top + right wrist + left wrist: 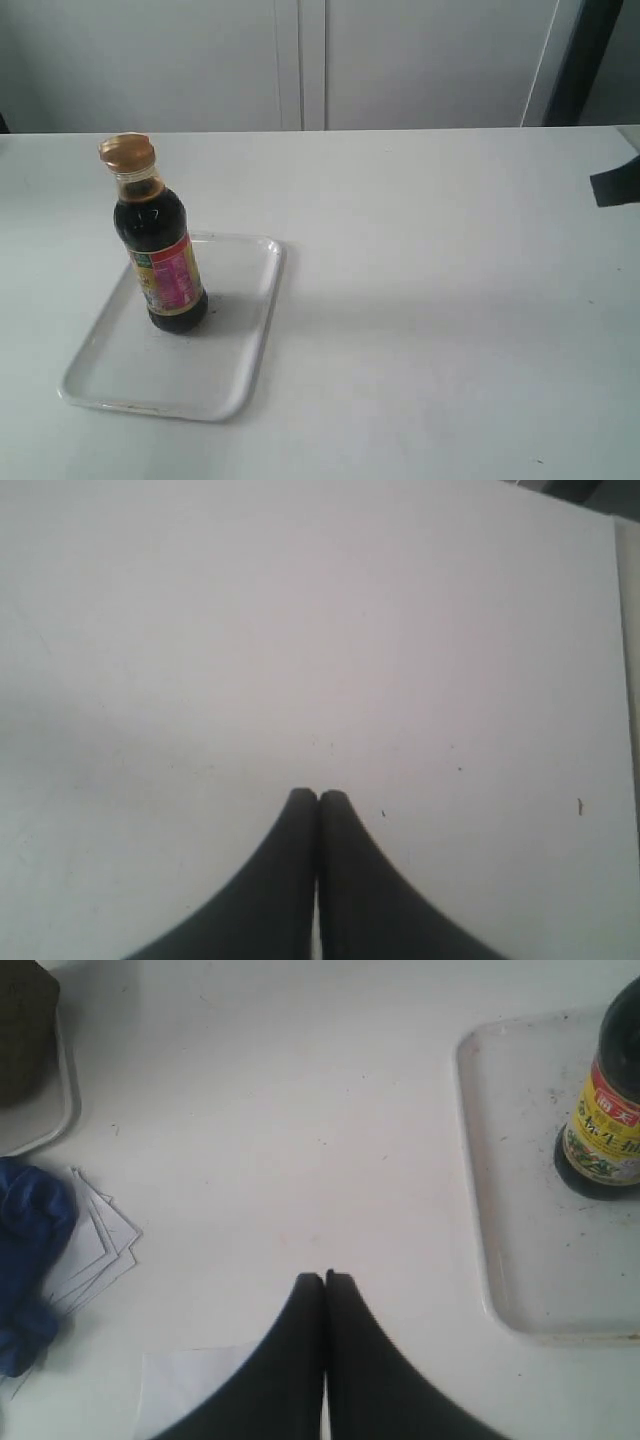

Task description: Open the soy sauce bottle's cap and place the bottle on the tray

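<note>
The soy sauce bottle (160,250) stands upright on the white tray (240,330) at the left of the exterior view. Its coppery cap (127,153) sits on the neck, and whether it is open does not show. The left wrist view shows the bottle's lower body (606,1120) on the tray (500,1260). My left gripper (324,1276) is shut and empty, over bare table well short of the tray. My right gripper (318,794) is shut too, with nothing in it, above plain white table. Neither gripper shows in the exterior view.
A blue cloth (25,1250) and several white paper sheets (95,1245) lie on the table away from the tray. Another tray edge with a dark object (25,1030) sits beyond them. A dark piece (615,183) shows at the exterior view's right edge.
</note>
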`<move>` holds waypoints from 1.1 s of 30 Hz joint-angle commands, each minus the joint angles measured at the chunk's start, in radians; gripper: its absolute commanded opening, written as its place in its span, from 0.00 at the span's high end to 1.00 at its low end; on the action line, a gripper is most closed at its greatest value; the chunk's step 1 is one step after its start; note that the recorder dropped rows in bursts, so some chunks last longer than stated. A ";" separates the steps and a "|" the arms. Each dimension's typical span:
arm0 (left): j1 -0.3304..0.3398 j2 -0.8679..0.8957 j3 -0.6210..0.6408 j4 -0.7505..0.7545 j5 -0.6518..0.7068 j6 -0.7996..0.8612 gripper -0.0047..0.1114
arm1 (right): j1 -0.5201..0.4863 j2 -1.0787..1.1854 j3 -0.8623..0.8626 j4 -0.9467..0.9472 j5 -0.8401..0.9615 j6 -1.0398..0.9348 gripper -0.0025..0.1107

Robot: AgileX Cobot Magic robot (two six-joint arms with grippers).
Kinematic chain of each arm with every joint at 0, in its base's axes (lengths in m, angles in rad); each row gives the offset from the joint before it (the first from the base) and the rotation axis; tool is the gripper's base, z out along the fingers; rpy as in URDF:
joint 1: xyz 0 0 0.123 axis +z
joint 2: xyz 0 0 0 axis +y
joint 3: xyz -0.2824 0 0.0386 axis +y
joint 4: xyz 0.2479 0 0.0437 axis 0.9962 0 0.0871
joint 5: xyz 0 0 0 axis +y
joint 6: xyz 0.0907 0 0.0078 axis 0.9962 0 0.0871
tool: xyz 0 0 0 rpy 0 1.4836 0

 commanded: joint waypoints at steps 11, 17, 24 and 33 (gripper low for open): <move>0.001 -0.250 0.150 -0.015 -0.065 -0.051 0.96 | -0.004 -0.248 0.137 0.032 -0.180 0.006 0.98; 0.001 -0.343 0.207 -0.017 -0.114 -0.110 0.96 | -0.004 -0.308 0.167 0.032 -0.184 0.002 0.98; 0.001 -0.433 0.263 -0.083 -0.168 -0.110 0.96 | -0.004 -0.377 0.190 0.042 -0.219 0.004 0.98; 0.001 -0.456 0.285 -0.094 -0.166 -0.104 0.96 | -0.004 -0.413 0.203 0.042 -0.216 0.004 0.98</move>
